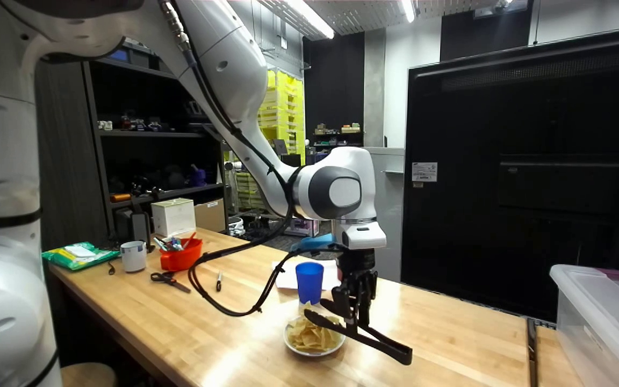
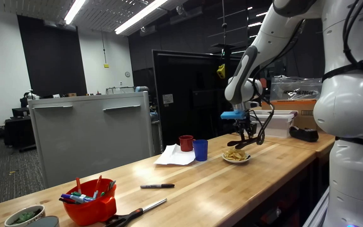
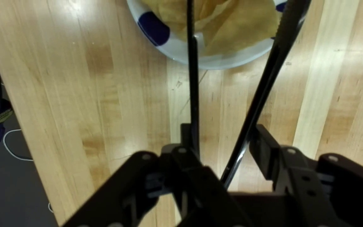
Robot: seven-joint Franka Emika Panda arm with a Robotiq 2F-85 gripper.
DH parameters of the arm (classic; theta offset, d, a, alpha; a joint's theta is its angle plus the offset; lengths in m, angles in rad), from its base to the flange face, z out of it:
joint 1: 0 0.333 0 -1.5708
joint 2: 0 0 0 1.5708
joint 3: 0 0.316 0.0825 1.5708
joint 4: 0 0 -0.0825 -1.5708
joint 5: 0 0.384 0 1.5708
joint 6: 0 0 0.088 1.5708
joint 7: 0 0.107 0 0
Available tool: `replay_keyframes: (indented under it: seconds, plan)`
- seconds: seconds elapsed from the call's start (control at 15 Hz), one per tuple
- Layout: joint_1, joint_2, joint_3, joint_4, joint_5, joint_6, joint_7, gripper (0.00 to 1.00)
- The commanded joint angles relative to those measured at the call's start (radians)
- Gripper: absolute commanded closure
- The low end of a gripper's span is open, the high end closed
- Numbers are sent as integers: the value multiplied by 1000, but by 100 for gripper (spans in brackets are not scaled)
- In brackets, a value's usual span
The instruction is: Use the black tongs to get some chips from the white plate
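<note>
My gripper [image 1: 357, 317] is closed on the two arms of the black tongs [image 1: 387, 349], one finger against the outside of each arm. The tongs' arms stand apart in the wrist view [image 3: 265, 82]. The tongs are held in the air, roughly level, with their tips over the white plate [image 1: 315, 353]. The chips [image 1: 312, 336] are heaped on the plate; they also show in an exterior view [image 2: 235, 154] and at the top of the wrist view [image 3: 247, 25]. The tongs' tips are cut off in the wrist view. No chip shows between the arms above the plate.
A blue cup [image 2: 200, 150] stands close behind the plate, beside a red mug [image 2: 186, 143] and white paper [image 2: 172, 157]. A marker [image 2: 157, 186], scissors [image 2: 134, 216] and a red pen holder [image 2: 90, 208] are farther along the table. A clear bin [image 1: 594, 322] stands at the opposite end.
</note>
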Motion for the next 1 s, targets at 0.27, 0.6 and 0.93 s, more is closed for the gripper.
replay_keyframes:
  seconds: [0.27, 0.6, 0.93]
  plan:
    - [1, 7, -19, -28, 28, -20, -4, 51]
    - [-5, 10, -39, -38, 20, -20, -4, 55]
    - [-5, 5, -51, -41, 13, -15, -2, 72]
